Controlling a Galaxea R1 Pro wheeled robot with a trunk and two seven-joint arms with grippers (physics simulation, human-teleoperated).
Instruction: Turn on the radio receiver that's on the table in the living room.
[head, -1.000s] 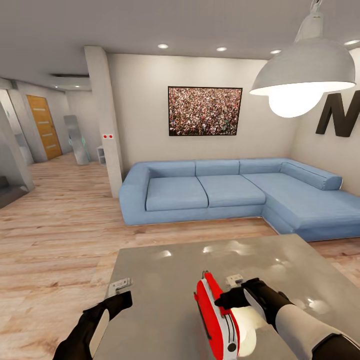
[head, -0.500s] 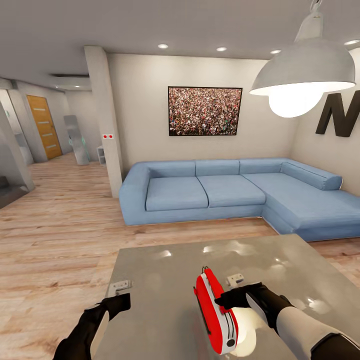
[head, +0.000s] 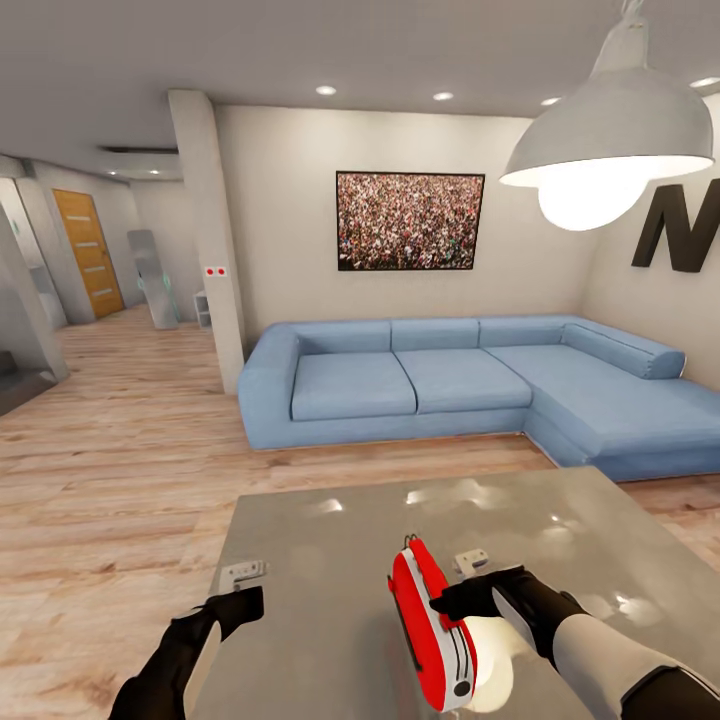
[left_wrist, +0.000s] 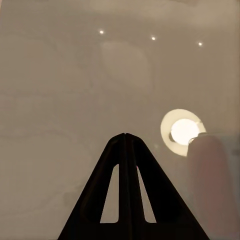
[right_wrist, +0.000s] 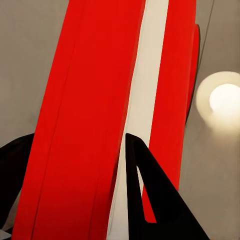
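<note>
The red radio receiver (head: 430, 622) with white edge trim stands on its thin edge on the glossy grey table (head: 320, 560), near the front. My right gripper (head: 447, 603) is at its right side, fingertips against the body. In the right wrist view the radio (right_wrist: 85, 100) runs lengthwise, with my open right gripper (right_wrist: 80, 137) over it: one finger (right_wrist: 15, 170) sits beside the red body and the other lies across the white trim. My left gripper (head: 243, 604) hovers over the table's left front, shut to a point (left_wrist: 125, 137) above the bare table top (left_wrist: 60, 75).
A light-blue L-shaped sofa (head: 420, 385) stands beyond the table, under a crowd photo (head: 410, 222) and a black letter N (head: 685, 228). A white pendant lamp (head: 610, 140) hangs at upper right. Two small grey fittings (head: 242, 573) (head: 470, 560) lie on the table. Wood floor lies to the left.
Since a second ago the radio has shifted slightly away along the table together with my right gripper. The left gripper edged back a little. Almost nothing moved in the last half second.
</note>
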